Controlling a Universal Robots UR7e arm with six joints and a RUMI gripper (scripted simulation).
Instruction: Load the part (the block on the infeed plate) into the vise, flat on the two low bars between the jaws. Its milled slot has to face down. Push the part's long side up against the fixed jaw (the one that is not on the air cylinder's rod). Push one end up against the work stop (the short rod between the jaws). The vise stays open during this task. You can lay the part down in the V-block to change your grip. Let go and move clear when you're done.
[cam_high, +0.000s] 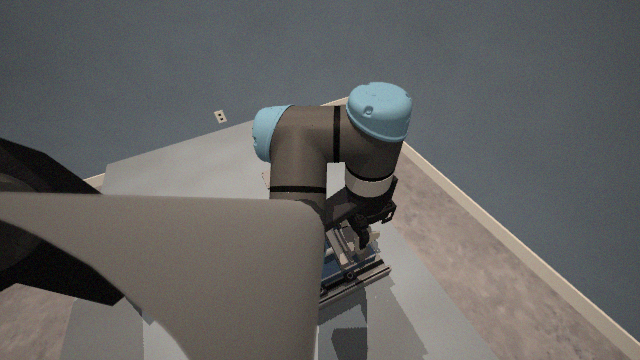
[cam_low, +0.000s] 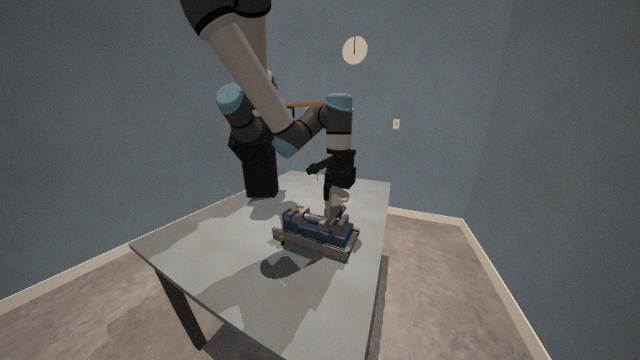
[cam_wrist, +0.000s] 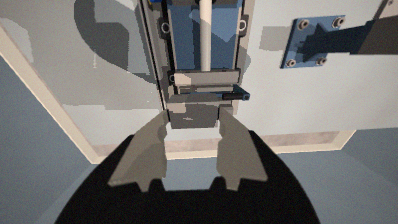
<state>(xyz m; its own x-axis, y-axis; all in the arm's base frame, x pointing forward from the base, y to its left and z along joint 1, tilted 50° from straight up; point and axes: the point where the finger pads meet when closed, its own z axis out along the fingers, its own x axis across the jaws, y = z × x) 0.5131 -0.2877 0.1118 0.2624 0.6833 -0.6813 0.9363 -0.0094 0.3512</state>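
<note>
My gripper (cam_wrist: 194, 109) is shut on the part (cam_wrist: 193, 113), a grey block held between the two fingers. In the wrist view it hangs over the near end of the blue vise (cam_wrist: 204, 45), just in front of the grey jaw (cam_wrist: 205, 78) on the pale cylinder rod (cam_wrist: 204, 35). The short dark work stop (cam_wrist: 236, 94) sticks out at the right of the gap. From the exterior view the gripper (cam_low: 335, 201) points straight down, with the part low over the vise (cam_low: 316, 231). In the top view the gripper (cam_high: 362, 234) is down at the vise (cam_high: 355, 261). The slot's facing is hidden.
A blue bolted plate (cam_wrist: 312, 42) with a dark piece on it lies to the right of the vise. The table edge (cam_wrist: 225, 146) runs close behind the gripper. The arm's large link (cam_high: 165, 270) blocks much of the top view.
</note>
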